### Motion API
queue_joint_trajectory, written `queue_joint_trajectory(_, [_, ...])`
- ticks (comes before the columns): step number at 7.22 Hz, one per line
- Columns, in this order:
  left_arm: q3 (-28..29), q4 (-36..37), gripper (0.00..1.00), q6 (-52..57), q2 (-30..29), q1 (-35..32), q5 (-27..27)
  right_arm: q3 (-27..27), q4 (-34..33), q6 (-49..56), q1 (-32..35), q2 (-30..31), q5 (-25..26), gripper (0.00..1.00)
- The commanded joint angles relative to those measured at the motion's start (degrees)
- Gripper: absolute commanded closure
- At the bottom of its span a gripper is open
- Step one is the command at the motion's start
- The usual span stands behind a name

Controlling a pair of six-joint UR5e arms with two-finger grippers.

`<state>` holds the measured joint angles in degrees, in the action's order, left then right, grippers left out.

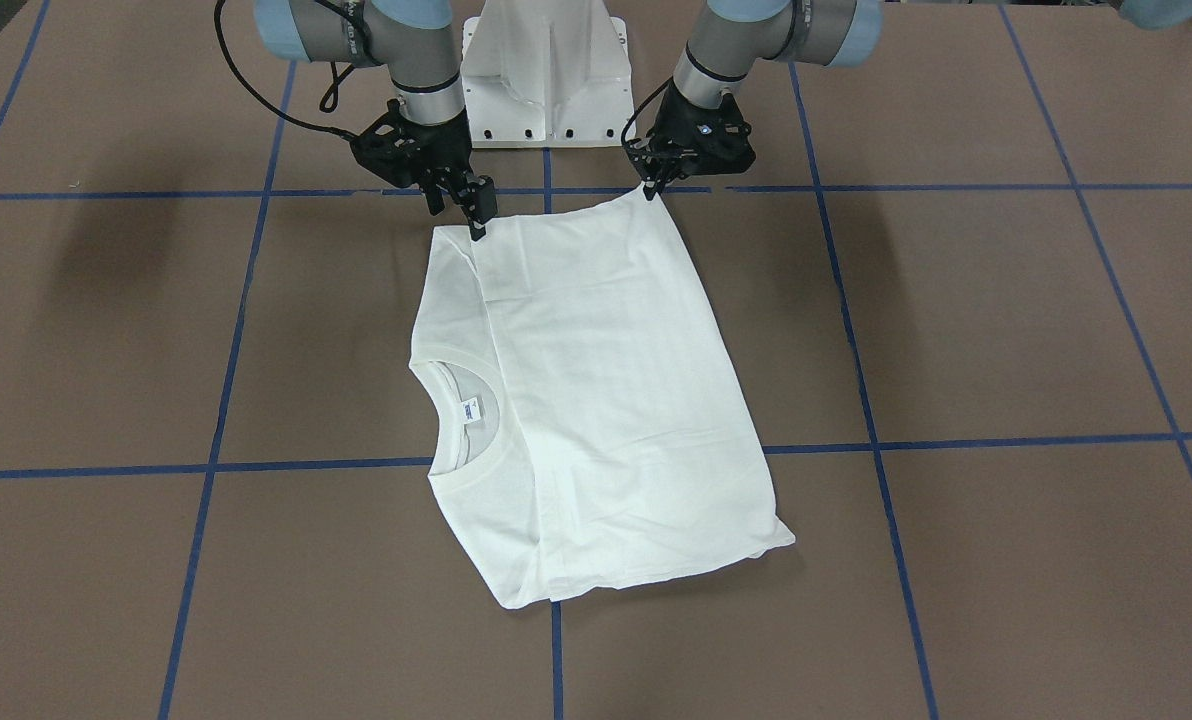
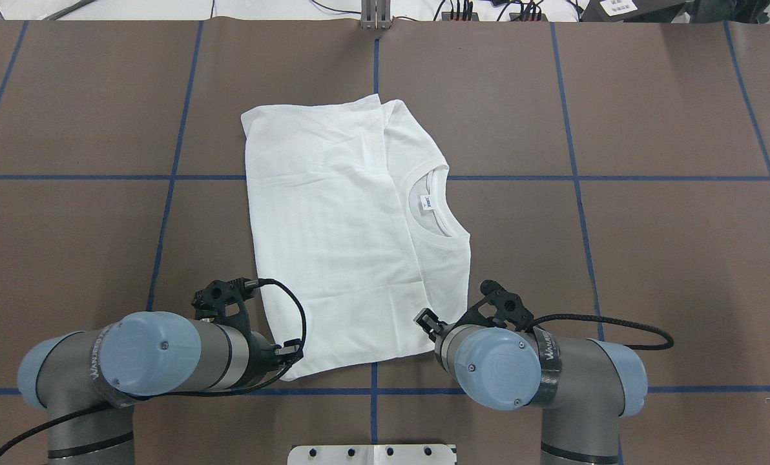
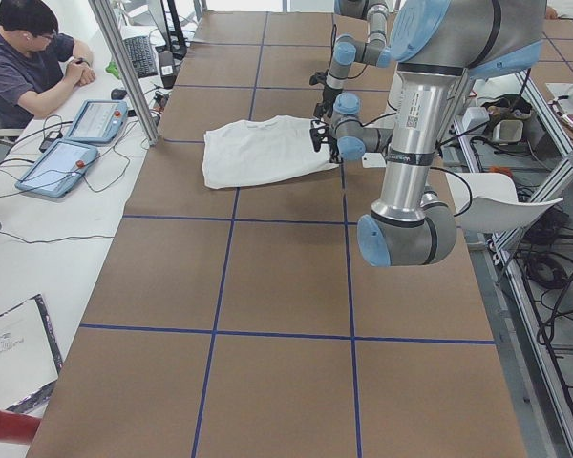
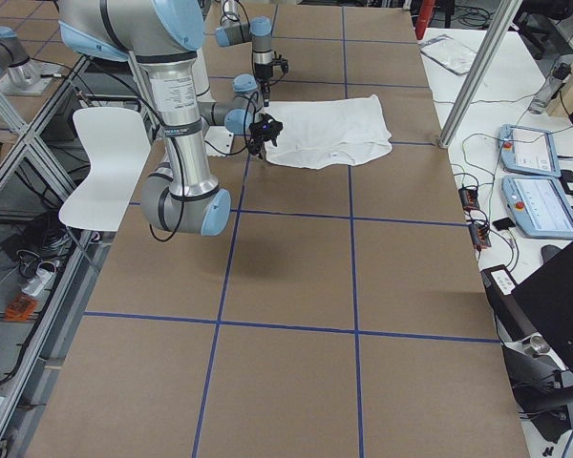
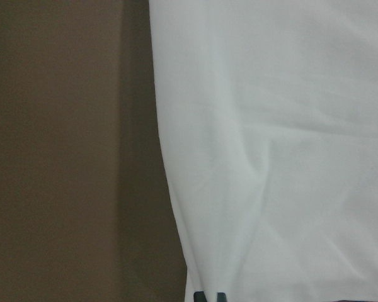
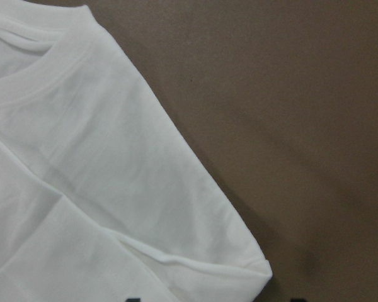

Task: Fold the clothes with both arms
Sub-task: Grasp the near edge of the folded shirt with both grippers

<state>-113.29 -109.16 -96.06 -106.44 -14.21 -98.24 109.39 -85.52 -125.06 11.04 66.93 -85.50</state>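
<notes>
Though well apart from the T-shirt, a person beside two tablets.

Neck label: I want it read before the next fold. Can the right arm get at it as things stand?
Probably yes. The neck label lies uncovered inside the collar. The right gripper, jaws open, is at the T-shirt's near edge on that same side, with nothing between.

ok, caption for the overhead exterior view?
Partly folded white T-shirt on brown blue-gridded table; left end effector and right end effector at its two near corners.
</notes>
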Motion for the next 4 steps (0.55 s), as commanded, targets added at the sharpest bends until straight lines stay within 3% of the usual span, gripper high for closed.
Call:
queue_joint_trajectory(1, [-0.1,0.0,1.0,0.0,0.1,0.1,0.0,-1.2,0.0,-0.2,-0.1,-1.3,0.5,0.19])
queue_joint_trajectory(4, [0.0,0.0,1.0,0.0,0.1,0.0,0.0,-2.5,0.0,-0.2,-0.9,-2.1,1.9,0.22])
